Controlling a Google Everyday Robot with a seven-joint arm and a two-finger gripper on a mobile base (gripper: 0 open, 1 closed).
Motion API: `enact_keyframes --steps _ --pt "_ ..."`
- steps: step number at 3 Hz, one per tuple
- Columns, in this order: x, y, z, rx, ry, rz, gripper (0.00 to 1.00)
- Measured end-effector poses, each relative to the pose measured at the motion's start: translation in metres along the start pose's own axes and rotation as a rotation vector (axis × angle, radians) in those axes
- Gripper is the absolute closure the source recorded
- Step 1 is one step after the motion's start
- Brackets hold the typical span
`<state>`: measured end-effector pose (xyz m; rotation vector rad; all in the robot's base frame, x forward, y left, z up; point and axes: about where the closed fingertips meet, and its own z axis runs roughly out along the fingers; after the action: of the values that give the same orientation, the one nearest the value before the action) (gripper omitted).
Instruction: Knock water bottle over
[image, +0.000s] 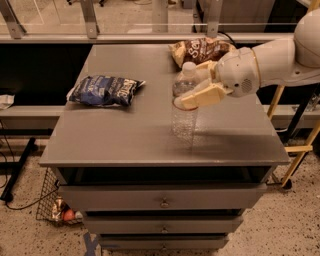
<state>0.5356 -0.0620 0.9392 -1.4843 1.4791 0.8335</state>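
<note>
Two fingers of your gripper are closing at the upright water bottle's 3 o'clock; the nearer touches its middle.

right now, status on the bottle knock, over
Claw closing, at the water bottle upper half. Bottle upright, not yet knocked over. Blue snack bag off to the left, brown bag behind; neither touching it.

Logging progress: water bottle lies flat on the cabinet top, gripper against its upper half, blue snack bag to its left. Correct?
Not flat: camera view shows the water bottle standing upright on the cabinet top, gripper against its upper half, blue snack bag to its left.
</note>
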Motion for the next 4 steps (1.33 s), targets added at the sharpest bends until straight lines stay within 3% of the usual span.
enact_keyframes --steps 1,2,3,4 --pt "-0.002 -0.009 -0.017 0.016 0.094 -0.050 0.96" --pt "-0.005 -0.018 -0.037 0.038 0.270 -0.113 1.00" --pt "0.000 -0.020 -0.042 0.015 0.447 -0.167 1.00" --pt "0.016 -0.012 -0.030 -0.058 0.592 -0.212 1.00"
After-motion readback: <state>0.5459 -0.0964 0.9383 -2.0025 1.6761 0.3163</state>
